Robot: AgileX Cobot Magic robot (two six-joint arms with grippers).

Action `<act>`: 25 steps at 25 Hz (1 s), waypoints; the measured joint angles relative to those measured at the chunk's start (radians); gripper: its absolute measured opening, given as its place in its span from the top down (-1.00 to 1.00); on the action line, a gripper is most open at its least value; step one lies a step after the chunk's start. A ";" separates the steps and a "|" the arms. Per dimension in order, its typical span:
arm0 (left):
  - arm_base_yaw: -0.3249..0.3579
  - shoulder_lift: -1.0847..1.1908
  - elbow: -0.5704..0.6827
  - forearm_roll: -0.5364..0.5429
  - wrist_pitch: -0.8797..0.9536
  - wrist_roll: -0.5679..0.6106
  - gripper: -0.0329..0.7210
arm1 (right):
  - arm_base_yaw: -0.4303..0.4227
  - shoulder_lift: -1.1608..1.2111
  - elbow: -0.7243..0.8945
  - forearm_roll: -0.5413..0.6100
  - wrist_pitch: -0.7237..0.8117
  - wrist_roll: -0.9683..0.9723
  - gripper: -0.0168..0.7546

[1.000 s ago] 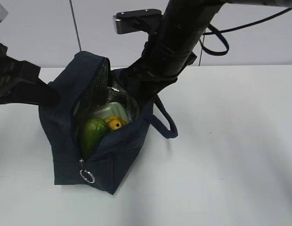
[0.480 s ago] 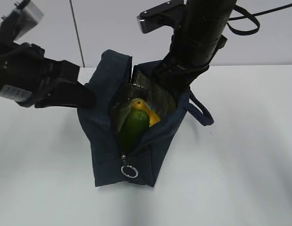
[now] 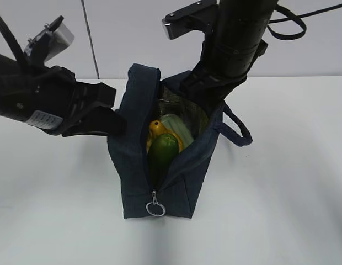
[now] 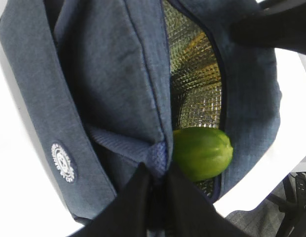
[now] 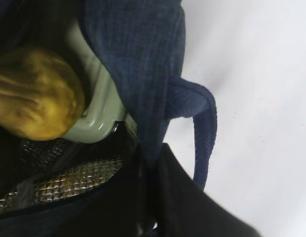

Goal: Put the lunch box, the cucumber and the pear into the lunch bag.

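Lunch bag (image 3: 160, 182) stands centre frame, holding lunch box (image 3: 179, 128), cucumber (image 3: 161, 152) and pear (image 3: 155, 128). My left gripper (image 4: 155, 175) and right gripper (image 5: 149, 163) are both pinched tight on its fabric rims. Soft cloth sags; hems grip best.

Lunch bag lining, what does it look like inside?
Shiny silver quilted foil lining, clearest in the left wrist view.

Black arms, looping black cable (image 3: 287, 25); left arm (image 3: 33, 99) perhaps white-labelled.
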 joint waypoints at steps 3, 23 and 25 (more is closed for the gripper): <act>0.000 0.003 0.000 -0.004 -0.001 0.001 0.88 | 0.000 0.000 0.000 0.010 0.002 0.012 0.91; 0.000 -0.098 0.000 0.065 0.026 0.074 -0.34 | -0.002 -0.083 -0.001 0.013 0.004 0.074 -0.09; 0.000 -0.128 0.000 0.123 0.051 0.111 -0.33 | -0.002 -0.106 -0.001 0.013 0.018 0.074 -0.09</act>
